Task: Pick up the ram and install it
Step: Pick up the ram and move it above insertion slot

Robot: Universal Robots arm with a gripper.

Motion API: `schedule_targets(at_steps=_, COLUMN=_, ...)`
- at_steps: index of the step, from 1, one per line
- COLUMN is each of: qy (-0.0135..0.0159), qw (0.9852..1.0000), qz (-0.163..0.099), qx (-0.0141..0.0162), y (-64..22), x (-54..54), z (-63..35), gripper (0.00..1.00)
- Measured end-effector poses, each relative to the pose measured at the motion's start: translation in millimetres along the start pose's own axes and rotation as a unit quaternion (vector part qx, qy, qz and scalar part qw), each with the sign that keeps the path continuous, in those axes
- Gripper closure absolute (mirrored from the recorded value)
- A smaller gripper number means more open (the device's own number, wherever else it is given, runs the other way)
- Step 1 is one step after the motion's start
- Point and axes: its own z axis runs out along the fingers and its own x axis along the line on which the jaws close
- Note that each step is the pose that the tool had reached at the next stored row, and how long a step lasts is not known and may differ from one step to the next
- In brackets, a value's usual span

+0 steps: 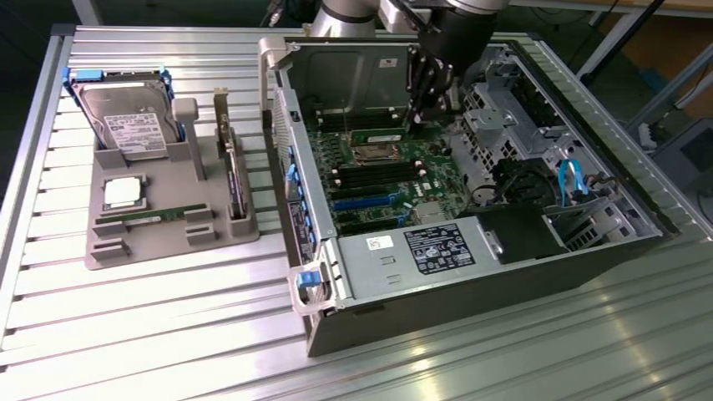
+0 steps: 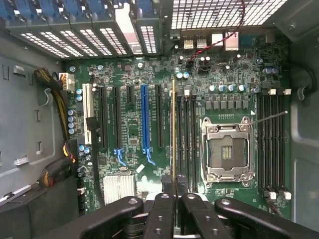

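The pick-up is done. The long, thin green circuit-board ram stick (image 2: 173, 129) is clamped edge-on in the black two-fingered end effector (image 2: 173, 191), well apart from the grey parts tray (image 1: 167, 242) on the slatted metal bench (image 1: 167, 334). Installing looks unfinished: the stick lies in line with the black memory slots (image 2: 187, 139) beside the silver processor socket (image 2: 227, 149), but I cannot tell whether it is seated. In the exterior view's upper middle, the arm reaches steeply down into the open black computer case (image 1: 579, 251).

Looks like a robotics workshop, folks: slatted aluminium bench (image 1: 167, 334), an opened computer tower (image 1: 479, 311) lying on it, a grey parts fixture (image 1: 167, 249) carrying a hard drive (image 1: 128, 117), industrial arm (image 1: 340, 17) overhead.
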Motion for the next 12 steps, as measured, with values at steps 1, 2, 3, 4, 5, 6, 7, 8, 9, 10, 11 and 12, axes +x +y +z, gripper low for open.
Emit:
schedule_targets(at_steps=1, qy=0.0001, qw=1.0000, qz=0.000, qx=0.0000, y=-0.1, x=-0.1, z=2.3, gripper=0.88)
schedule_targets(at_steps=2, qy=0.0001, qw=1.0000, qz=0.000, qx=0.0000, y=-0.1, x=-0.2, z=5.3, gripper=0.88)
schedule_targets(at_steps=3, qy=0.0000, qw=1.0000, qz=0.000, qx=0.0000, y=-0.2, x=-0.3, z=7.6, gripper=0.88)
schedule_targets(at_steps=4, qy=0.0000, qw=1.0000, qz=0.000, qx=0.0000, y=-0.2, x=-0.4, z=9.0, gripper=0.88)
schedule_targets(at_steps=5, qy=0.0000, qw=1.0000, qz=0.000, qx=0.0000, y=-0.3, x=-0.5, z=10.6, gripper=0.88)
schedule_targets(at_steps=6, qy=0.0000, qw=1.0000, qz=0.000, qx=0.0000, y=-0.3, x=-0.5, z=12.1, gripper=0.88)
schedule_targets(at_steps=7, qy=0.0000, qw=1.0000, qz=0.000, qx=0.0000, y=-0.3, x=-0.6, z=14.2, gripper=0.88)
schedule_targets(at_steps=8, qy=0.0000, qw=1.0000, qz=0.000, qx=0.0000, y=-0.4, x=-0.6, z=16.0, gripper=0.88)
schedule_targets(at_steps=9, qy=0.0000, qw=1.0000, qz=0.000, qx=0.0000, y=-0.4, x=-0.7, z=17.0, gripper=0.88)
schedule_targets(at_steps=10, qy=0.0001, qw=1.0000, qz=0.000, qx=0.0000, y=-0.4, x=-0.7, z=16.9, gripper=0.88)
schedule_targets(at_steps=11, qy=0.0001, qw=1.0000, qz=0.000, qx=-0.0001, y=-0.4, x=-0.7, z=16.9, gripper=0.88)
schedule_targets(at_steps=12, qy=0.0001, qw=1.0000, qz=0.000, qx=-0.0001, y=-0.4, x=-0.7, z=16.9, gripper=0.88)
